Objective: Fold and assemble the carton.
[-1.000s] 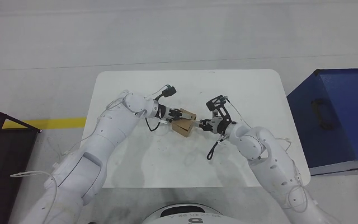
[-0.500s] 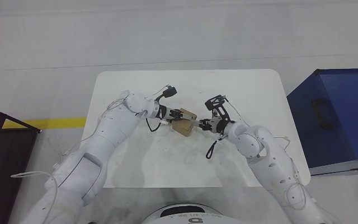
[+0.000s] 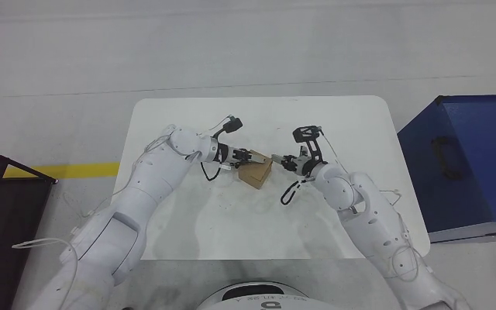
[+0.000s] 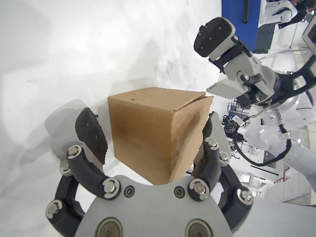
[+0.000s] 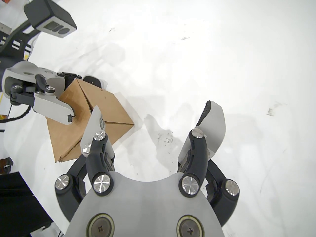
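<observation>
A small brown carton stands on the white table, its faces folded up into a box with one flap seam slightly ajar at a corner. My left gripper is open around it from the left. In the left wrist view the carton sits between both pads. My right gripper hangs open just to the carton's right, apart from it. In the right wrist view its fingers hold nothing, and the carton lies ahead with the left gripper straddling it.
A blue bin stands on the floor past the table's right edge. A dark frame sits on the floor to the left. Bare tabletop surrounds the carton on all sides.
My right gripper has drawn back from the carton, a little to the right and farther up the table. The left gripper stays open, and the carton has barely shifted.
</observation>
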Robot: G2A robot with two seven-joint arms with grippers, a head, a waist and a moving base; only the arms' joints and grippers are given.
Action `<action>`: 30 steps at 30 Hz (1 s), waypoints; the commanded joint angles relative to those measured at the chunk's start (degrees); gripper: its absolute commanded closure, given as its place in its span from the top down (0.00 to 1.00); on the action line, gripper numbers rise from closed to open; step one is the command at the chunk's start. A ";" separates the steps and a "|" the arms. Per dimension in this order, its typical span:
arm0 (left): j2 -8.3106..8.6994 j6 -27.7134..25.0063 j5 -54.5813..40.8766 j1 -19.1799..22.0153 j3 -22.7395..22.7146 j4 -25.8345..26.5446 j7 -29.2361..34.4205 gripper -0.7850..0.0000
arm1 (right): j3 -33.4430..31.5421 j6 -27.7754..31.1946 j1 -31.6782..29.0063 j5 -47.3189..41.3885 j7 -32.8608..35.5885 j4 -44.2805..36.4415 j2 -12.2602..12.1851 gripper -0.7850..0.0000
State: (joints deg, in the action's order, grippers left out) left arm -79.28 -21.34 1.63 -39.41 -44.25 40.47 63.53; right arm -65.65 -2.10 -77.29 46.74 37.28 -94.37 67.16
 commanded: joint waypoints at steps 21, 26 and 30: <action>1.71 -2.63 -4.20 0.72 -5.40 -0.78 -1.80 1.00 | 0.27 5.60 -1.62 2.35 2.16 -2.07 -0.42 0.87; 3.44 -3.80 -5.53 0.05 -9.29 3.18 -1.90 1.00 | 0.07 4.90 -1.10 2.36 2.63 -3.01 -0.39 0.88; 4.84 -3.11 -5.52 -1.71 -12.03 8.26 -1.72 1.00 | -1.01 6.01 -2.28 1.60 1.81 -4.95 -0.60 0.89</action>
State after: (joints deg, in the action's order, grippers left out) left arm -74.79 -24.74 -3.92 -40.58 -55.61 47.25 61.74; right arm -66.44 3.64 -79.30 48.56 39.32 -98.99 66.60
